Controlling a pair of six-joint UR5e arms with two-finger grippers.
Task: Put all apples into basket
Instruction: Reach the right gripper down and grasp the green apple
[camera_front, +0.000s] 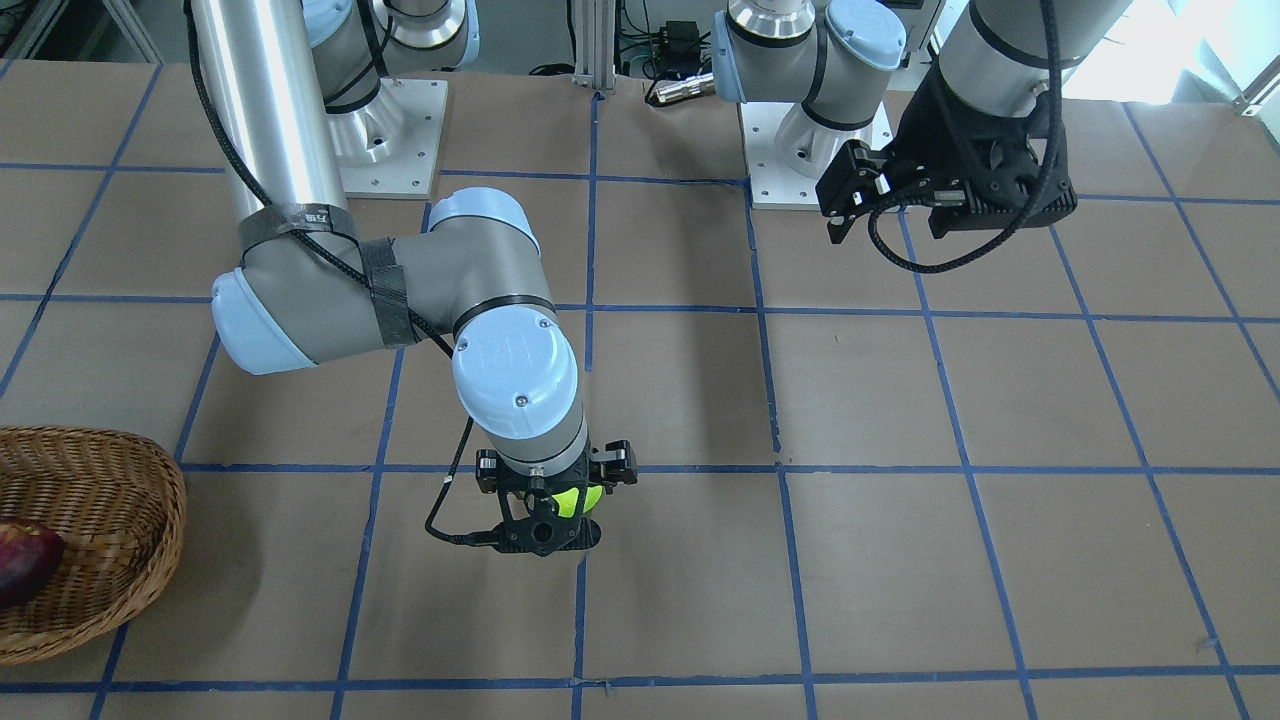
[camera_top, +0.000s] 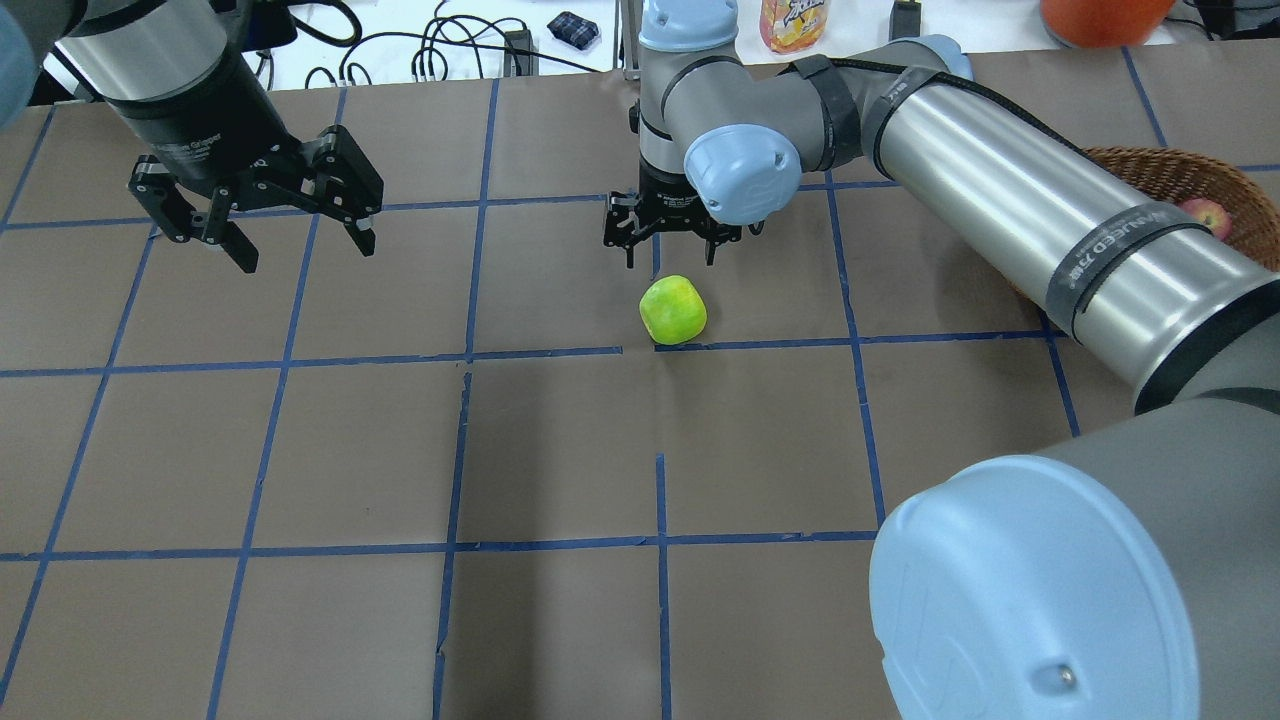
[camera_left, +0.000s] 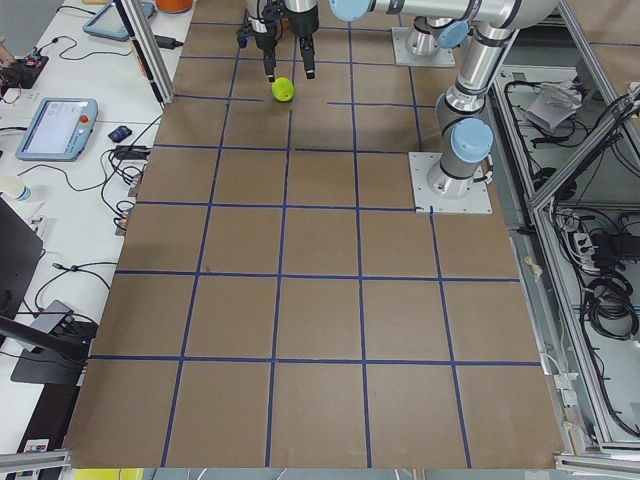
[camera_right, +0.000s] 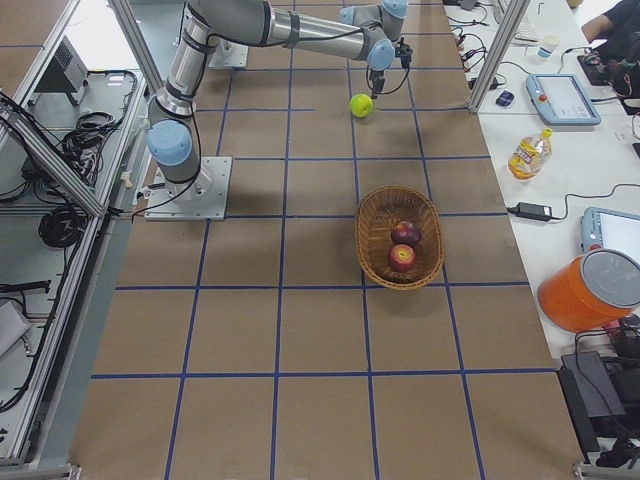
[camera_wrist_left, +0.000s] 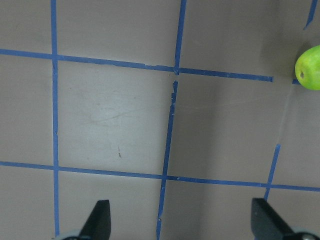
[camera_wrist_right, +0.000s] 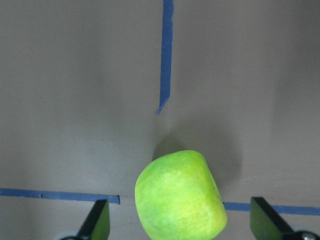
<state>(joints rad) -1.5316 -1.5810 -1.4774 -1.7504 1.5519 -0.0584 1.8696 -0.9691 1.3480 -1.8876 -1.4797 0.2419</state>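
Lime-green round apple (camera_wrist_right: 180, 195) rests on the brown taped table (camera_top: 560, 450) beneath the right gripper (camera_top: 670, 260), whose jaws are spread and empty. At your overhead 2 o'clock, the right arm (camera_top: 1000, 200) partly masks the oval wicker basket (camera_right: 372, 215), which contains the red apple (camera_right: 402, 258) and the maroon apple (camera_right: 405, 233). Left gripper (camera_top: 307, 257) hangs released at 9 o'clock.

Robotics lab, long table covered in brown paper (camera_left: 300, 320) gridded with blue tape lines (camera_front: 900, 470), grey-and-silver robot arm (camera_right: 300, 30) bolted to pale metal base plate (camera_right: 215, 180), grey touchscreen teach pendant (camera_left: 55, 128) on white side bench (camera_left: 70, 220), aluminium frame post (camera_left: 138, 40), tangled black cables (camera_left: 600, 290).
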